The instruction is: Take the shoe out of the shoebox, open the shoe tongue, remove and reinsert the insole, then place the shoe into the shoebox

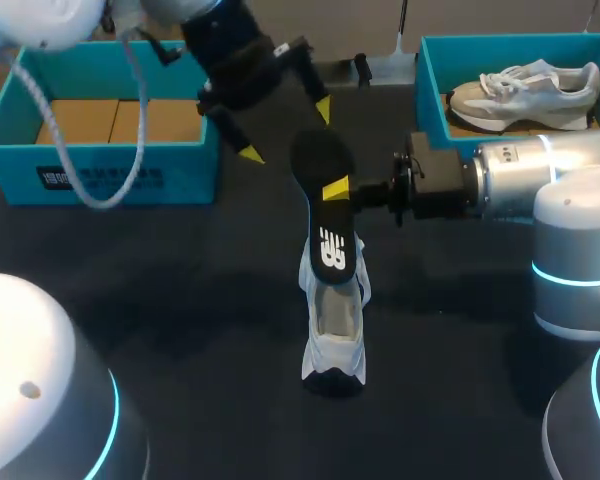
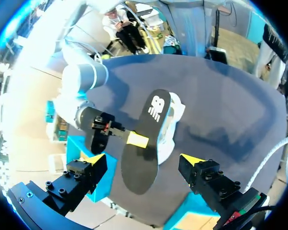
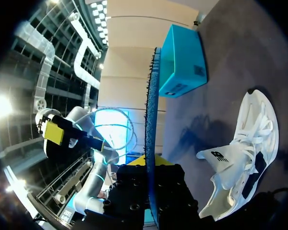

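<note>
insole (image 1: pixel 330 245) in grip of right tool (image 1: pixel 337 189) over shoe (image 1: pixel 335 335) on dark table (image 1: pixel 180 300); left tool (image 1: pixel 286 130) wide

Left fingers (image 2: pixel 94 159) apart; right fingers (image 1: pixel 335 188) seemingly clamped.

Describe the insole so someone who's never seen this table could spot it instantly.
On the dark table, find the white shoe in the middle. Just over it the right gripper pinches the insole: a thin, flat, black foot-shaped piece with a white logo, unlike the bulky white shoe.
</note>
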`<state>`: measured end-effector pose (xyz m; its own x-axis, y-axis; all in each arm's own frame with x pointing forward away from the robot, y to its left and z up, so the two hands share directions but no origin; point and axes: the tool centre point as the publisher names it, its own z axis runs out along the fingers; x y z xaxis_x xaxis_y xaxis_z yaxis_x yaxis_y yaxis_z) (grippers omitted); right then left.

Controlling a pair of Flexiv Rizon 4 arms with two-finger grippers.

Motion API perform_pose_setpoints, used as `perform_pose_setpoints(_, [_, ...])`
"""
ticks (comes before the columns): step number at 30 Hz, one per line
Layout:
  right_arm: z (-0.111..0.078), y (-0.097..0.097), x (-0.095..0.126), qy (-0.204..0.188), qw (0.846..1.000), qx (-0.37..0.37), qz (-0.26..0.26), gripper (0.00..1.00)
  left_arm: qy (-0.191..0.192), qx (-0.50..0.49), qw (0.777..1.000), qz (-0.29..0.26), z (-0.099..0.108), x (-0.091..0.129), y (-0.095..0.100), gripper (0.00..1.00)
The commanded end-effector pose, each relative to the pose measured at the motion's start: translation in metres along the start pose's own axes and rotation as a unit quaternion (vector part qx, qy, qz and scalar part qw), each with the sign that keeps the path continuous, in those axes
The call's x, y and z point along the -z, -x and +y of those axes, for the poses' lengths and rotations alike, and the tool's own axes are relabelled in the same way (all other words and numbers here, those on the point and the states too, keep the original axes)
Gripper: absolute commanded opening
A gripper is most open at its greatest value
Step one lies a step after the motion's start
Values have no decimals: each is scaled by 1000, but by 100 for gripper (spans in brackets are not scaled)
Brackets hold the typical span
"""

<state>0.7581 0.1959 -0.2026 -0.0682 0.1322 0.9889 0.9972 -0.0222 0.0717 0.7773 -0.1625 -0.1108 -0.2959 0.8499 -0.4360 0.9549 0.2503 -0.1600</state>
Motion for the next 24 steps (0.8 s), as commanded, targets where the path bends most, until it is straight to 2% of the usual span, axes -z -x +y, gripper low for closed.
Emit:
perform_pose_setpoints(1, [0, 0, -2, 1, 1000, 0, -1, 0, -13, -3, 949, -314, 5, -15, -23, 100])
perform_pose_setpoints(5, [0, 0, -2, 1, 1000, 0, -1, 0, -23, -7, 927, -373, 9, -19, -35, 100])
perform_pose_setpoints(6, [0, 0, -2, 1, 1000, 0, -1, 0, -28, -12, 915, -402, 8, -17, -40, 100])
perform_pose_setpoints(8, [0, 0, -2, 1, 1000, 0, -1, 0, -28, -22, 904, -425, 4, -14, -44, 100])
perform_pose_setpoints(10, [0, 0, -2, 1, 1000, 0, -1, 0, -21, -26, 910, -414, 0, -9, -45, 100])
perform_pose_setpoints(20, [0, 0, -2, 1, 1000, 0, -1, 0, -21, -26, 910, -414, 0, -9, -45, 100])
perform_pose_setpoints(24, [0, 0, -2, 1, 1000, 0, -1, 0, -27, -55, 886, -461, 10, -31, -59, 100])
